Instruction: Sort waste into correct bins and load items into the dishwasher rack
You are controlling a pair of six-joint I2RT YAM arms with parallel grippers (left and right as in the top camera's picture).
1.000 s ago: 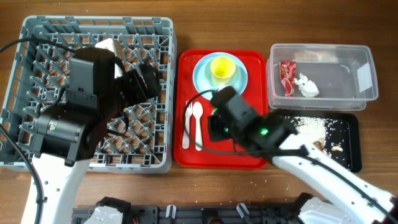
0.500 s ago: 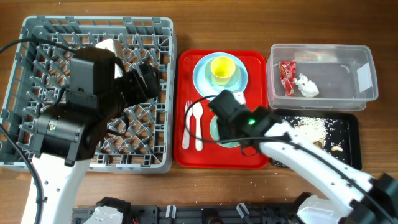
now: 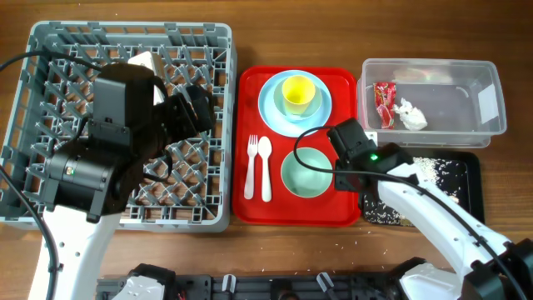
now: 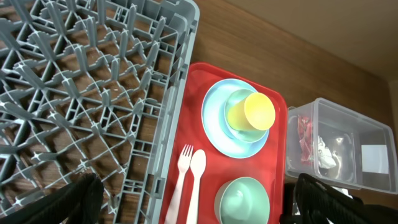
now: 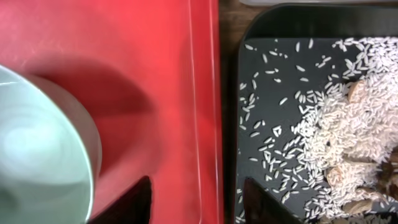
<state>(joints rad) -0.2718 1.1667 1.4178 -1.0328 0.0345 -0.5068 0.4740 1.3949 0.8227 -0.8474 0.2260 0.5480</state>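
The mint-green bowl sits upright on the red tray, beside the white fork and spoon. A yellow cup rests on the pale blue plate at the tray's back. My right gripper is open and empty over the tray's right rim, between the bowl and the black tray of rice crumbs. My left gripper hangs wide open and empty above the grey rack. The clear tub holds the red-and-white wrapper and the tissue.
A pale object lies in the rack, partly behind the left arm. The right arm crosses the black tray's left part. Beige chunks sit among the rice. Bare wooden table surrounds everything.
The right arm has swung right, off the mint-green bowl, which now shows whole on the red tray. Its jaws have parted. The left arm has not moved.
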